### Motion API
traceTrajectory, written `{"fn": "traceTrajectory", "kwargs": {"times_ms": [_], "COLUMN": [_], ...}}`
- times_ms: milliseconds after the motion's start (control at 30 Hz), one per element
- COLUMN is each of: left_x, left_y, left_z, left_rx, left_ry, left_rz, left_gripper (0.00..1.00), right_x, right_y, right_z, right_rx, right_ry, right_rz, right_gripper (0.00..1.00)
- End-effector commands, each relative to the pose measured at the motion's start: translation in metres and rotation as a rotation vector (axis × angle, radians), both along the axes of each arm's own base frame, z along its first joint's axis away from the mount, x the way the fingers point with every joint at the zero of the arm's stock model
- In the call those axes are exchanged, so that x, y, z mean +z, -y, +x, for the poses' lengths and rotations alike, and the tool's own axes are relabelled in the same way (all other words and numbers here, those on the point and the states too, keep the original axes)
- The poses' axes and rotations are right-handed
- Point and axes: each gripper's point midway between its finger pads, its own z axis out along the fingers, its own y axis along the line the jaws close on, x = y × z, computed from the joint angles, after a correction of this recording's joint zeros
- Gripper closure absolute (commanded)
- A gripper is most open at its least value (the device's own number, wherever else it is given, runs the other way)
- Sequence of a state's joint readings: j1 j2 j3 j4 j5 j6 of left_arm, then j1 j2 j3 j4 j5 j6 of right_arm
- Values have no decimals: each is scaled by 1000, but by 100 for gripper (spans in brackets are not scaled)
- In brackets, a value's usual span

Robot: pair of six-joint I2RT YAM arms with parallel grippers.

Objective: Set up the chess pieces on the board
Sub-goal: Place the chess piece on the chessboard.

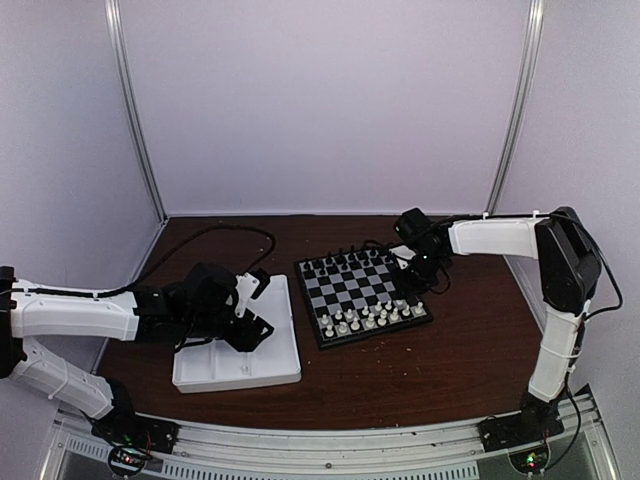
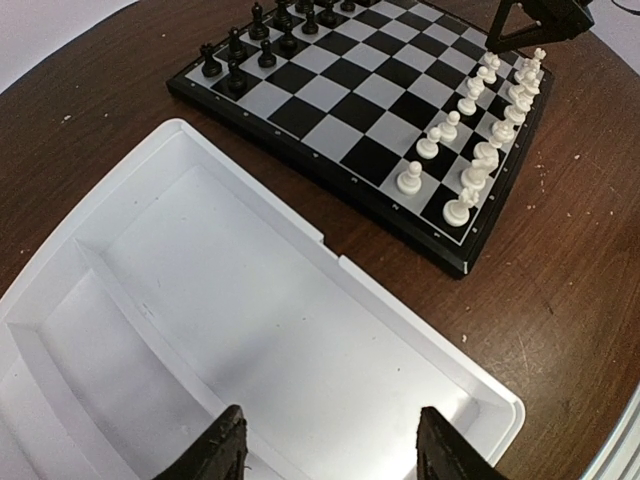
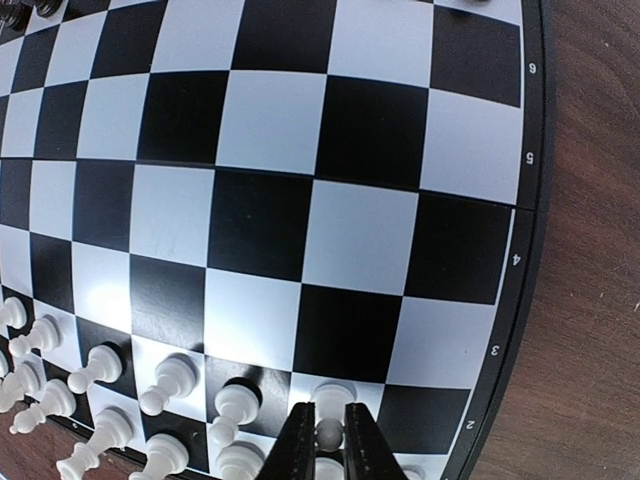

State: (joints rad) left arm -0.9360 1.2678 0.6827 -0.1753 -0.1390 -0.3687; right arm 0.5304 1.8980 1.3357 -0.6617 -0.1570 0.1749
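Note:
The board [image 1: 360,286] lies mid-table, right of the left arm. White chess pieces [image 1: 370,318] stand in two rows along its near edge, also visible in the left wrist view as white chess pieces [image 2: 470,130]. My right gripper [image 3: 329,408] is over the board's near right corner, shut on the head of a white pawn [image 3: 331,433] that stands upright on a pale square in the second row. From above, the right gripper [image 1: 417,284] sits at that corner. My left gripper [image 2: 331,420] hangs open over the white tray [image 2: 250,300], holding nothing.
Black chessmen [image 1: 345,260] line the board's far edge. The white compartmented tray [image 1: 240,372] lies left of the board under the left gripper [image 1: 240,315]. Brown tabletop surrounds both. A black cable [image 1: 225,235] loops at the back left.

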Motion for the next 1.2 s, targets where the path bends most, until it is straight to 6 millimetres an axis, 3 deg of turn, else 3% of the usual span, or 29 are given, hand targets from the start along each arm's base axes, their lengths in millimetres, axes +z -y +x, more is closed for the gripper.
{"fn": "traceTrajectory", "kwargs": {"times_ms": [0, 267, 900, 967, 1067, 1167], "left_x": [15, 17, 14, 14, 14, 15], "left_y": [7, 8, 10, 9, 7, 7], "left_z": [8, 7, 5, 5, 5, 6], "left_rx": [5, -1, -10, -7, -3, 2], "left_ry": [35, 34, 18, 17, 20, 17], "left_rz": [-32, -35, -40, -40, -38, -28], "left_gripper": [42, 42, 42, 42, 42, 42], "right_x": [4, 11, 6, 6, 11, 21], "right_y": [4, 7, 8, 8, 8, 7], "right_z": [5, -1, -7, -6, -4, 0], "right_rx": [-4, -1, 0, -2, -6, -8], "right_ry": [15, 20, 5, 7, 22, 45], "right_rz": [-19, -13, -10, -9, -5, 0], "right_gripper": [89, 89, 88, 84, 71, 66]}}
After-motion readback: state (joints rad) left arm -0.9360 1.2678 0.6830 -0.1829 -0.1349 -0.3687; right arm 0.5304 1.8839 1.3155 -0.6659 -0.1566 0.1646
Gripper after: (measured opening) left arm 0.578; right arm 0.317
